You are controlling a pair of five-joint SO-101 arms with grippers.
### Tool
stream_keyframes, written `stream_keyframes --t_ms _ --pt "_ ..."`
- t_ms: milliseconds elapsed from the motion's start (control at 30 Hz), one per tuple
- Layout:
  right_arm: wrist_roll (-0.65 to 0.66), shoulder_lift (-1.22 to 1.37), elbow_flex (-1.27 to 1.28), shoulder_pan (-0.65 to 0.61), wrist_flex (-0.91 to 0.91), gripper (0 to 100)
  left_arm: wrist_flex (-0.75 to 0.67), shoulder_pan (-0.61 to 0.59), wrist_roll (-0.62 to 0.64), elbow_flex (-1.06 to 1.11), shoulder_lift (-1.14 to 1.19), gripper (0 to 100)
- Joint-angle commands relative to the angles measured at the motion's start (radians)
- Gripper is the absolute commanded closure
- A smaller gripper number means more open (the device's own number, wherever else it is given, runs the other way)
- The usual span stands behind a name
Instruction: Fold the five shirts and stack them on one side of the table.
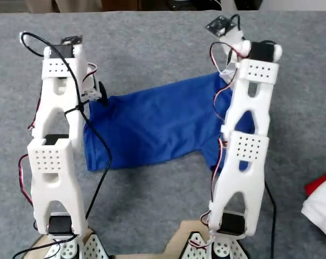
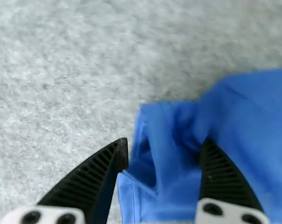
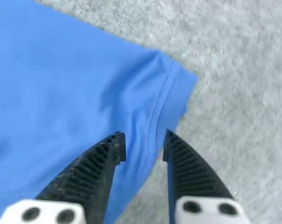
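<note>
Closest in, the left gripper [image 2: 163,145] is seen spread wide around a bunched edge of the blue shirt [image 1: 157,127], which is laid across the middle of the high view on the grey table [image 1: 152,43]. The right gripper [image 3: 144,137] is set narrowly open astride a hemmed corner. Light, limp cloth is judged likely to sag, so hems are best pinched.

Left arm [image 1: 54,162] and right arm [image 1: 248,151] stretched forward, left claw [image 2: 163,143] jaws wide apart, right claw [image 3: 144,136] jaws narrowly parted
</note>
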Motion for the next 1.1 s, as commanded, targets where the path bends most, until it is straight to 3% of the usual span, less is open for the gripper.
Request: stream_keyframes --t_ms 0,233,367,567,800,933,1067 --pt "-0.066 -0.242 0.269 0.013 0.014 83.1 0.028 0.028 -0.018 -0.02 -0.079 74" --pt "-0.138 -0.303 0.53 0.022 -0.112 83.1 0.026 0.095 -0.023 0.083 -0.119 74" --pt "-0.118 -0.298 0.536 0.053 -0.005 83.1 0.026 0.13 -0.064 0.147 -0.131 74" --pt "0.132 -0.443 0.688 0.05 0.017 83.1 0.026 0.167 -0.089 0.262 -0.28 74" --pt "0.545 -0.776 1.056 0.082 0.003 82.9 0.025 0.02 -0.149 0.25 -0.469 74" --pt "0.792 -0.892 1.354 0.142 -0.104 82.9 0.025 0.055 -0.149 0.29 -0.489 74" --pt "0.934 -0.986 1.59 0.202 -0.213 81.9 0.018 0.043 -0.15 0.29 -0.489 74"
